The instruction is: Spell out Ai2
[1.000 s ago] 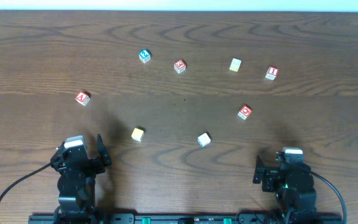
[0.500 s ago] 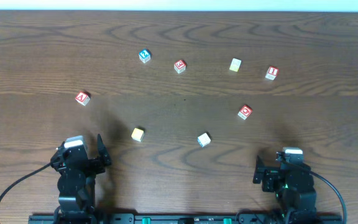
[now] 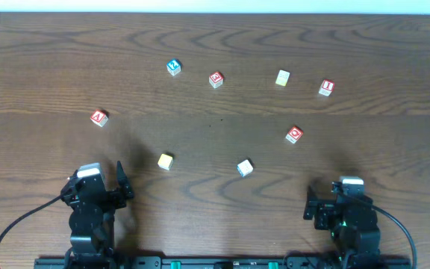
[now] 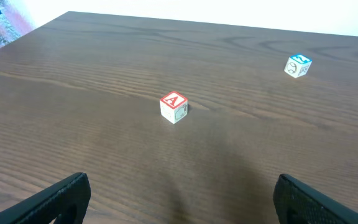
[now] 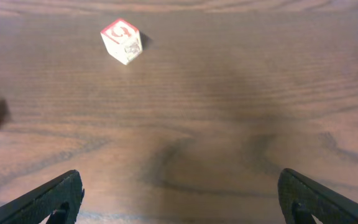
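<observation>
Small letter blocks lie scattered on the wooden table. A red A block (image 3: 99, 117) lies at the left and shows in the left wrist view (image 4: 173, 107). A red I block (image 3: 326, 87) lies at the far right. A blue block (image 3: 173, 67) lies at the back; it shows in the left wrist view (image 4: 298, 65), its mark too small to read. My left gripper (image 3: 95, 187) (image 4: 182, 199) and right gripper (image 3: 342, 198) (image 5: 179, 199) are open, empty and low at the near edge, well short of every block.
A red block (image 3: 215, 79), a cream block (image 3: 282, 78), a red block (image 3: 294, 134) (image 5: 122, 40), a yellow block (image 3: 165, 161) and a white block (image 3: 245, 167) also lie on the table. Bare wood lies in front of both grippers.
</observation>
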Controlling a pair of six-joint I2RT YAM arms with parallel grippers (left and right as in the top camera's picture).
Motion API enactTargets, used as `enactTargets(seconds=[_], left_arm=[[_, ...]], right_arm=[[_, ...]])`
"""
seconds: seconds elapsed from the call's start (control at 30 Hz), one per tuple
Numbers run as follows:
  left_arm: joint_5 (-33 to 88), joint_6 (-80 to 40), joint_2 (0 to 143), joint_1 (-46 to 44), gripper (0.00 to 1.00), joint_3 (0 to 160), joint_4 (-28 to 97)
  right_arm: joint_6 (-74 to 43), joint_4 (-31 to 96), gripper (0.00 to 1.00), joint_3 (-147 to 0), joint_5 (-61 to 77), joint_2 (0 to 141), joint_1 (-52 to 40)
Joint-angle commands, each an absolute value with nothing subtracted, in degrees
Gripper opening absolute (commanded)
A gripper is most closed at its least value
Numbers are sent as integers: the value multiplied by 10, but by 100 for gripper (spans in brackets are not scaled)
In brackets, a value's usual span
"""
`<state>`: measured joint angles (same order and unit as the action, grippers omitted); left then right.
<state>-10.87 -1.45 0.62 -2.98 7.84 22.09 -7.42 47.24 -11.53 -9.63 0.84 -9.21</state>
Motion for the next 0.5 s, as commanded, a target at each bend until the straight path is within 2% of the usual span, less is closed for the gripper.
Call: enactTargets(seconds=[0.0, 0.33, 0.47], left_arm=[[-109, -13, 3, -26, 95, 66, 223], [-109, -13, 3, -26, 95, 66, 223], [-109, -12, 3, -26, 95, 66, 223]], right_arm=[[-83, 467, 99, -108, -64, 3, -87], [-83, 467, 99, -108, -38, 3, -87], [-94, 393, 99, -108, -26, 3, -87]])
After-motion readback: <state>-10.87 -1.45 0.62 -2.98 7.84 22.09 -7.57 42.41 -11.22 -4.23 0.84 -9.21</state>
